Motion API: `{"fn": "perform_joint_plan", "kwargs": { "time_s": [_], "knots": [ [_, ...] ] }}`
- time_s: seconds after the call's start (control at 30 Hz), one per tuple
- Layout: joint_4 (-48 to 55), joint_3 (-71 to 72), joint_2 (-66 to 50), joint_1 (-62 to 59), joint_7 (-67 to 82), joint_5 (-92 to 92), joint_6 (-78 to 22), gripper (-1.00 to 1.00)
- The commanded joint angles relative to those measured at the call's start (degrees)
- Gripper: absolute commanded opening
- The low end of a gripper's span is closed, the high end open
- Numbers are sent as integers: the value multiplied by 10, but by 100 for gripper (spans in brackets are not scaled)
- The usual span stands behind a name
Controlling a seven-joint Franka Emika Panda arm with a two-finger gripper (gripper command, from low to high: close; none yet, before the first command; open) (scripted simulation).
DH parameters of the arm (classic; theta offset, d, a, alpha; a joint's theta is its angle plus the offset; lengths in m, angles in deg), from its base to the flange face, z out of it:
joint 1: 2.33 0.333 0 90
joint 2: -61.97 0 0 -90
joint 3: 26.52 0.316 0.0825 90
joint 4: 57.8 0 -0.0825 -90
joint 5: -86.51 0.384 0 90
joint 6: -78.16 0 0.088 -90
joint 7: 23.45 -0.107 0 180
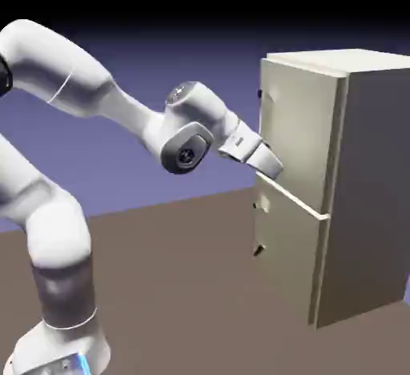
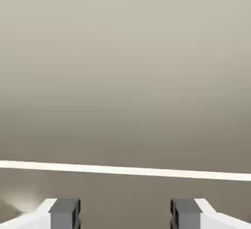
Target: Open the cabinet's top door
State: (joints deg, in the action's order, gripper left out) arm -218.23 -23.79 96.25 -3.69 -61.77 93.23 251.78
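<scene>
While top door (image 1: 300,129) sits closed, tool (image 2: 125,214) hovers near cabinet (image 1: 372,181), fingers spread wide.

No text, label, brand, number or sign can be read. A small dark mark on the white, rounded robot hand (image 1: 248,147), toward two o'clock from the exterior view's centre, is too small to make out.

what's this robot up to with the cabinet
A white Franka Panda arm has its end effector, jaws open, close to the front of the beige two-door cabinet, near the pale strip between the doors. It holds nothing. The task is opening the top door, which looks closed.
</scene>
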Motion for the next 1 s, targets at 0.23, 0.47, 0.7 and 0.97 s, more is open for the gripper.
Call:
{"fn": "perform_joint_plan", "kwargs": {
  "time_s": [0.23,0.47,0.7,0.97],
  "knots": [
    [17,81,48,-61,123,199,-12,0],
    [31,152,90,-114,230,374,-22,0],
    [46,223,132,-166,338,548,-32,0],
    [63,304,180,-227,460,748,-43,0]
  ]
}}
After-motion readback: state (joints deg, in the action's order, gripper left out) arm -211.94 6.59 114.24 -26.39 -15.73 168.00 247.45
